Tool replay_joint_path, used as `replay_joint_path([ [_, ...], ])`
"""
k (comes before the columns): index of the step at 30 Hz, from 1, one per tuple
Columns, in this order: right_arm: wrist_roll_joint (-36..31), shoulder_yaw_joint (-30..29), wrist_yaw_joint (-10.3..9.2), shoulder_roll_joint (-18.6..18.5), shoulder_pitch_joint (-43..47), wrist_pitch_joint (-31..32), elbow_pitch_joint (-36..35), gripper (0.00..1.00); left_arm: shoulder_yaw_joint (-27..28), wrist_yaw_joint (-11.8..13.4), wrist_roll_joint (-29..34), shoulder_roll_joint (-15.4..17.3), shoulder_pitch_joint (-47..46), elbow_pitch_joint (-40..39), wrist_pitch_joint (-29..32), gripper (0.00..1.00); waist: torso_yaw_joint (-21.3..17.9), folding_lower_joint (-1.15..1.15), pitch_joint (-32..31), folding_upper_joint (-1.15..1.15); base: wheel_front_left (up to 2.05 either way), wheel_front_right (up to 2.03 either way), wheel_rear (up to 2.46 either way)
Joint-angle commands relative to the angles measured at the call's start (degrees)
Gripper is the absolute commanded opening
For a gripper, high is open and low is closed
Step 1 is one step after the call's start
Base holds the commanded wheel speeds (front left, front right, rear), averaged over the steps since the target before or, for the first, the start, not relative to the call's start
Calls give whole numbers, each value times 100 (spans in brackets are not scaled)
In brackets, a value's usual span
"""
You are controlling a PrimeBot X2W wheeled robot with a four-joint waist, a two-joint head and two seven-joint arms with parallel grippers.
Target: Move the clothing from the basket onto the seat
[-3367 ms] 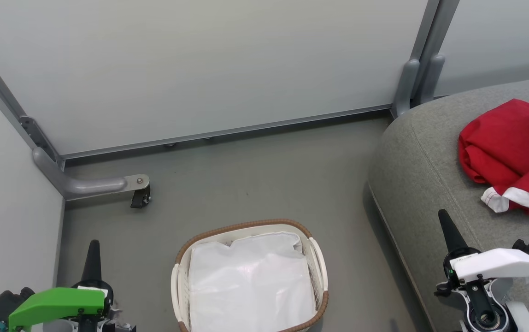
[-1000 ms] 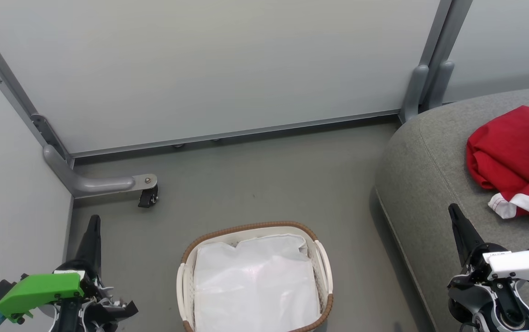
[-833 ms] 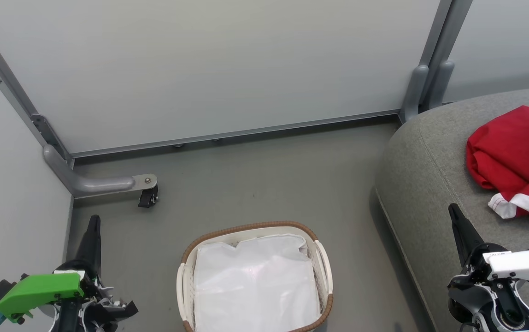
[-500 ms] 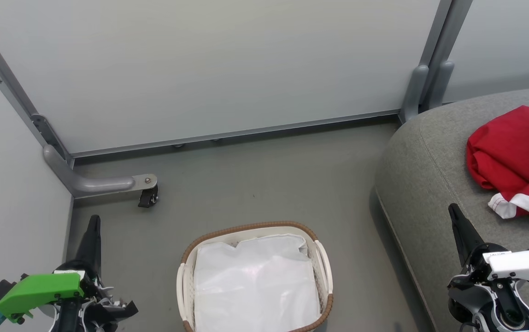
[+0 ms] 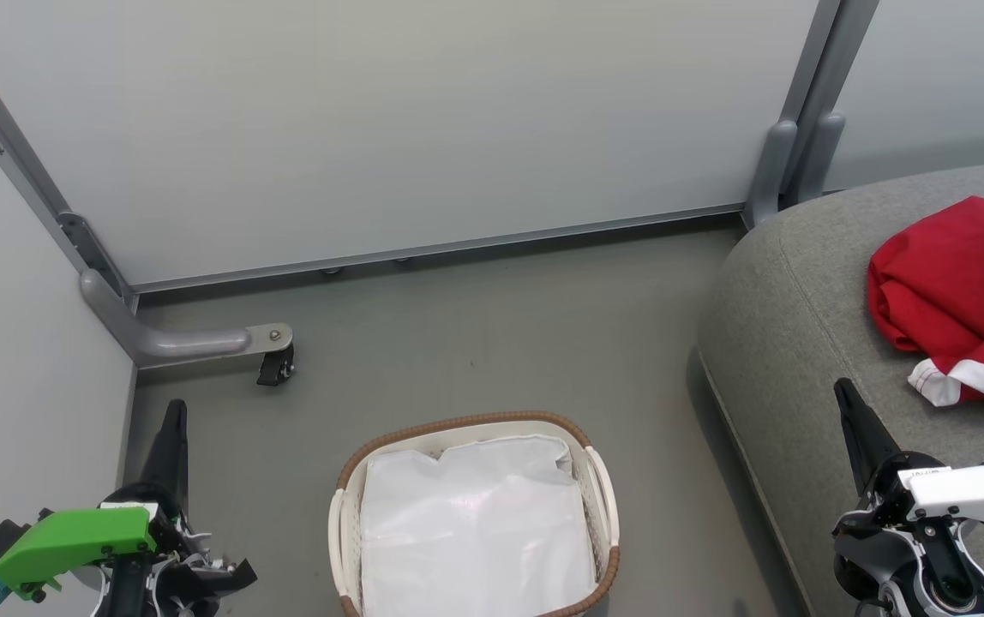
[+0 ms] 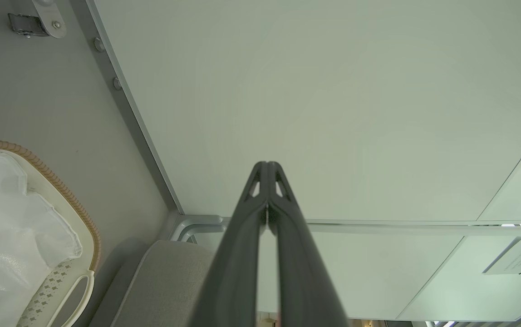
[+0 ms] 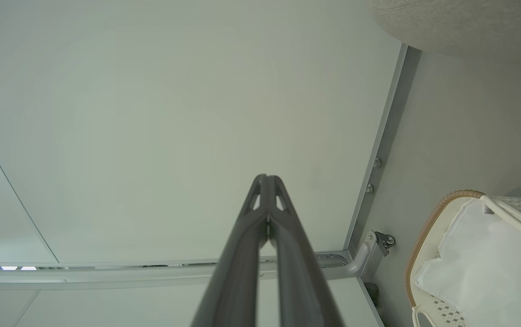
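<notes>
Left gripper (image 5: 172, 422) sits at my lower left, clenched, its two dark fingers pressed tip to tip with nothing between them; the left wrist view shows the same gripper (image 6: 267, 169) pointing at a pale wall panel (image 6: 333, 104). My right gripper (image 5: 849, 404) is at the lower right, over the front edge of the seat (image 5: 788, 343), and it too is clenched on nothing, as the right wrist view confirms (image 7: 267, 180). So I count two grippers, both closed up and both empty.

I count one basket (image 5: 458, 421), standing on the grey floor (image 5: 492, 326) between the two arms and apart from both. It has two white handles, one on each side, and one white liner (image 5: 471, 531) inside. I see no red in it.

The clothing (image 5: 955, 283) lies as one red heap on the seat, well to the right of the basket and running off the right edge of the head view. I make out plain red cloth and a part with white trim, but I cannot tell how many garments the heap holds.

One small black caster (image 5: 274, 368) sits under a grey metal foot near the left wall
</notes>
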Motion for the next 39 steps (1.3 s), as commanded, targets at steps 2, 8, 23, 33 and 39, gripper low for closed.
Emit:
replay_joint_path([
  [2, 19, -10, 0, -34, 63, 7, -18, 0, 14, -37, -19, 38, -62, -10, 19, 0, 0, 0, 0, 0, 0, 0, 0],
  [8, 19, -9, 0, -34, 64, 7, -18, 0, 14, -37, -19, 38, -62, -10, 19, 0, 0, 0, 0, 0, 0, 0, 0],
  [23, 19, -9, 0, -34, 64, 6, -18, 0, 14, -37, -19, 38, -61, -11, 18, 0, 0, 0, 0, 0, 0, 0, 0],
  [33, 19, -9, 0, -34, 64, 6, -18, 0, 13, -37, -20, 38, -61, -11, 18, 0, 0, 0, 0, 0, 0, 0, 0],
  [39, 20, -9, 0, -34, 64, 6, -18, 0, 13, -37, -20, 38, -61, -11, 18, 0, 0, 0, 0, 0, 0, 0, 0],
])
